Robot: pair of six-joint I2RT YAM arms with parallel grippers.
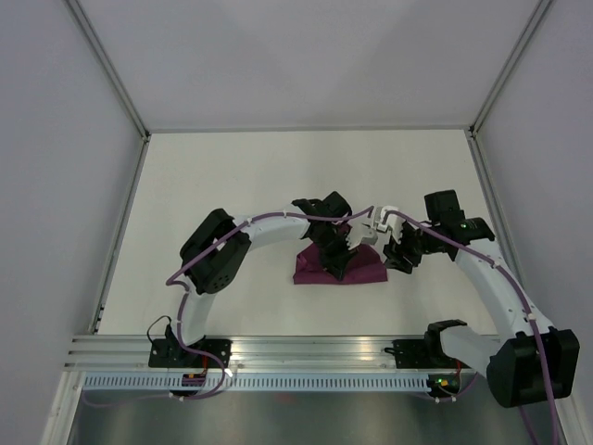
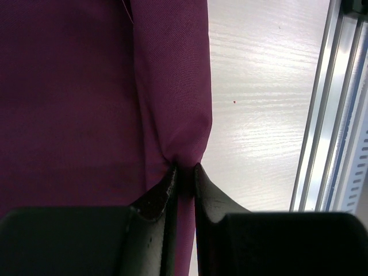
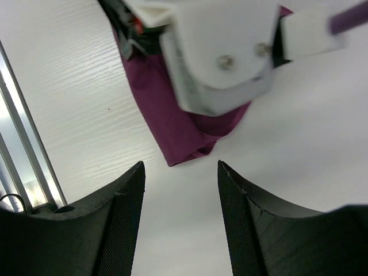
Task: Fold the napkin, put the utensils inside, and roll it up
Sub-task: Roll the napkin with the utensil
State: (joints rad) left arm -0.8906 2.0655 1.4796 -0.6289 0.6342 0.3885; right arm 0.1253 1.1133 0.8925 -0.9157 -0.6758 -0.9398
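Observation:
The magenta-purple napkin lies folded into a small bundle mid-table. In the left wrist view the napkin fills the left half, with a rolled edge running down to my fingers. My left gripper is over the bundle, shut on that rolled fold. My right gripper is open just right of the napkin; in the right wrist view it is empty, a short way from the napkin's corner. The left gripper's white housing covers much of the cloth there.
An aluminium rail runs along the near table edge; it also shows in the left wrist view and the right wrist view. Grey walls enclose the table on the left, back and right.

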